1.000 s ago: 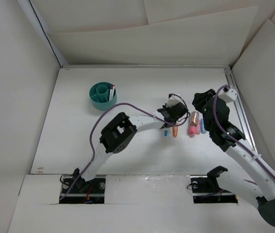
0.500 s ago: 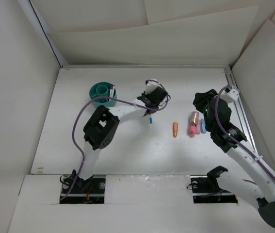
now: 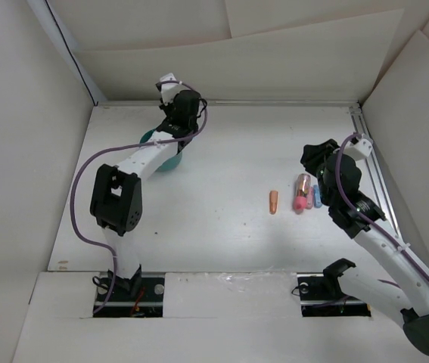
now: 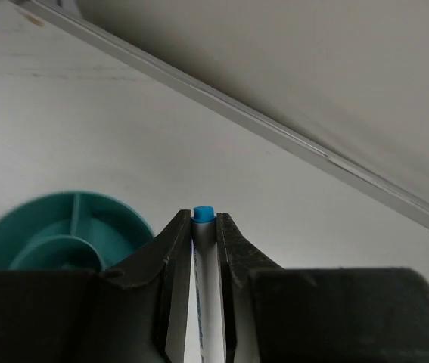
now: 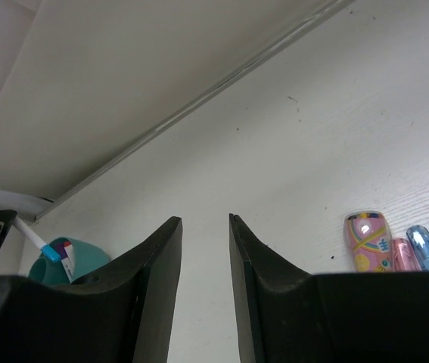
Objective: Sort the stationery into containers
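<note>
Two pens are counted: a blue-ended pen point(image 4: 203, 214) and a second pen point(image 5: 65, 250). One teal cup point(image 4: 63, 221) is seen. Four stubby pieces are counted: orange piece point(image 3: 273, 201), patterned piece point(image 5: 367, 240), pink piece point(image 5: 402, 255), blue piece point(image 5: 427, 248).

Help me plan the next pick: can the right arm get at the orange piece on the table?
Probably yes. The orange piece lies in the open near the right gripper, whose jaws stand open and empty; the left gripper is away at the teal cup, holding a pen.

cup point(image 3: 171, 161): left rear | pen point(image 4: 203, 253): above cup, in left hand point(image 4: 202, 224) | stubby pieces point(image 3: 302, 185): right
</note>
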Controlling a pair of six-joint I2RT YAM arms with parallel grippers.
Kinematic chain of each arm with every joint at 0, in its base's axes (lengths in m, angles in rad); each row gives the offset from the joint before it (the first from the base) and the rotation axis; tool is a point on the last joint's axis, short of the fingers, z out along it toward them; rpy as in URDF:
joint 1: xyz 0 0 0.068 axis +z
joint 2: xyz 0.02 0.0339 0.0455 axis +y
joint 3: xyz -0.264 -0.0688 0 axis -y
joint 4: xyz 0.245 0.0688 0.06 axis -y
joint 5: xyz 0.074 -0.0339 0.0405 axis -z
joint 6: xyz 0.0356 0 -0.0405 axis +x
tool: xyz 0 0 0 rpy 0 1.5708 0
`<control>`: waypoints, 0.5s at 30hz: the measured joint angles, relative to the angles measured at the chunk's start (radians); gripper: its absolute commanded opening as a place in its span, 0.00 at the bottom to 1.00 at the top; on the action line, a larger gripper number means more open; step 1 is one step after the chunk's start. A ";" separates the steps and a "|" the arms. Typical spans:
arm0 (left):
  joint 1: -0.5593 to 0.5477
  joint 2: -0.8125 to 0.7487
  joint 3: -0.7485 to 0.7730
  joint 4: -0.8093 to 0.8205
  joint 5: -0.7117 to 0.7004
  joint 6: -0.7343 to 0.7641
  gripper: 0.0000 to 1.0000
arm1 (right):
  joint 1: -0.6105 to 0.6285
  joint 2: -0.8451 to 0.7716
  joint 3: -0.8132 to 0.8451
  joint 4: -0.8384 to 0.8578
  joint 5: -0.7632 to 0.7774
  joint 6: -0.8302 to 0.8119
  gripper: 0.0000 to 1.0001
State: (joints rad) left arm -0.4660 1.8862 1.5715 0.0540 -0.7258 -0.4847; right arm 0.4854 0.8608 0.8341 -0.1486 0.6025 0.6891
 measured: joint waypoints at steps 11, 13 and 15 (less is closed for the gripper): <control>0.066 0.006 -0.042 0.230 -0.171 0.318 0.00 | 0.000 -0.018 -0.011 0.008 -0.013 -0.001 0.37; 0.063 0.011 -0.044 0.277 -0.188 0.372 0.00 | 0.000 -0.022 -0.016 0.008 -0.015 -0.001 0.37; 0.061 0.013 -0.070 0.332 -0.203 0.423 0.00 | 0.000 -0.023 -0.016 0.008 -0.016 -0.001 0.37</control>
State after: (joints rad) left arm -0.4053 1.8996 1.5017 0.3859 -0.9287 -0.0616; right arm 0.4854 0.8379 0.8181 -0.1410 0.5869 0.6880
